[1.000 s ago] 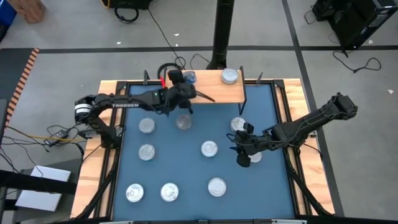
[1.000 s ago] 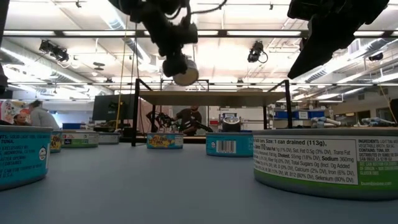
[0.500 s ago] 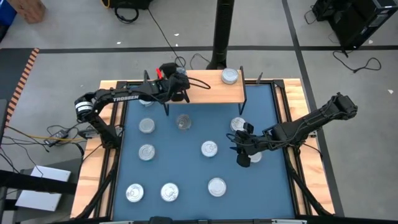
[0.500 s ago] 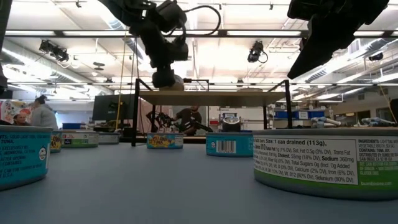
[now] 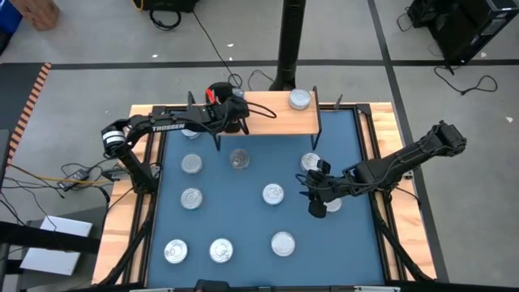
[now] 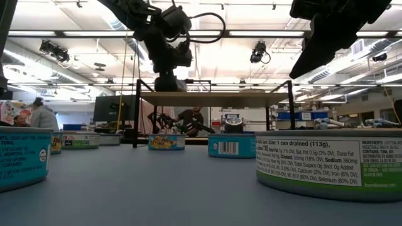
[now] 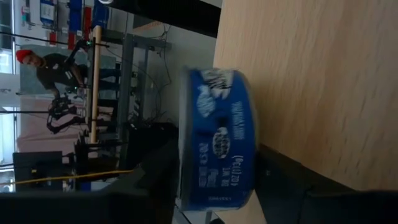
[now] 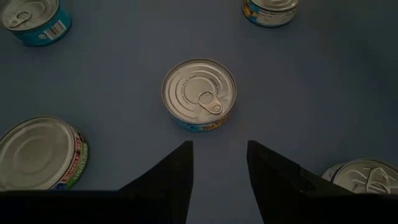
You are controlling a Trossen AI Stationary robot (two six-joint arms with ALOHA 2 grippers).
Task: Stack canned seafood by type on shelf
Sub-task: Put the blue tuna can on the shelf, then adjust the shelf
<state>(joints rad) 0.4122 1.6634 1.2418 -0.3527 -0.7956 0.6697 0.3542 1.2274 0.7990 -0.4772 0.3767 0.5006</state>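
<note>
From above, the left gripper (image 5: 230, 109) reached over the left end of the shelf (image 5: 276, 120), the light-wood board on black legs at the far edge of the blue mat (image 5: 243, 212), while another tin (image 5: 301, 99) sat on the board farther right. The right gripper (image 5: 315, 195) hung over the mat's right side, with loose tins (image 5: 273, 193) spread around it. At table height, the left gripper (image 6: 168, 80) sat just on the shelf (image 6: 213, 98), and a large green-labelled tin (image 6: 326, 163) filled the near right (the right arm showed only as a dark shape overhead). The left wrist camera showed a blue-labelled tin (image 7: 217, 138) lying on the wood between the left fingers (image 7: 152, 180), which stood beside it; whether they still touched it could not be told. The right wrist camera showed the right fingers (image 8: 168, 171) parted and holding nothing, above a silver-topped tin (image 8: 199, 93) on the mat, with other cans near the corners.
</note>
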